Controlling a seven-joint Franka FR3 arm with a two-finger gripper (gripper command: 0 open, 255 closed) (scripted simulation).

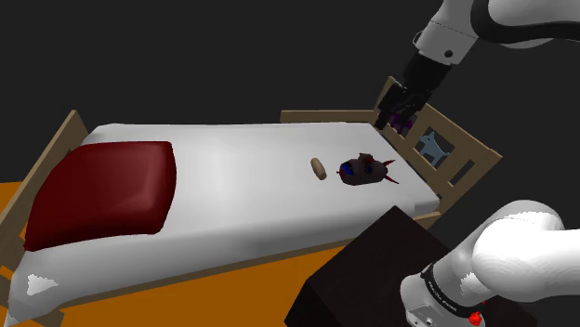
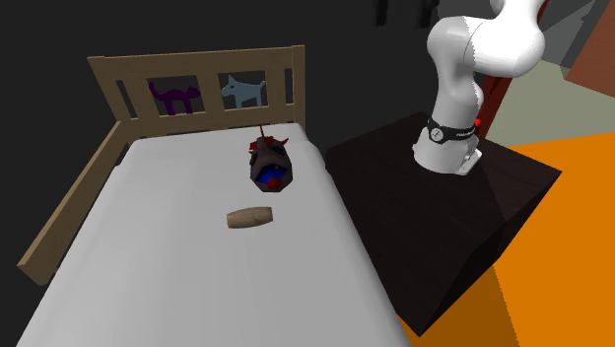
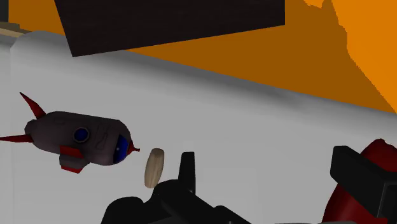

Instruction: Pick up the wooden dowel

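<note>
- Plainly, the claw hangs released above the foot end of the bed, nothing grasped yet.
- The dowel lies flat near a toy rocket, apart, so reachable.

Lighting is dim and even in all three views, with no lamp in sight and no glare. Bed sheet reads pale grey with soft gradients, darker toward the edge by the floor, which is a flat saturated orange. Pillow, far from the gripper, is deep red with a faint highlight along its upper edge. Toy rocket and dowel, well below the fingertips and off to one side, cast no distinct shadows. Arm shades from white to grey. Stand is near black, its faces barely separable.
</note>
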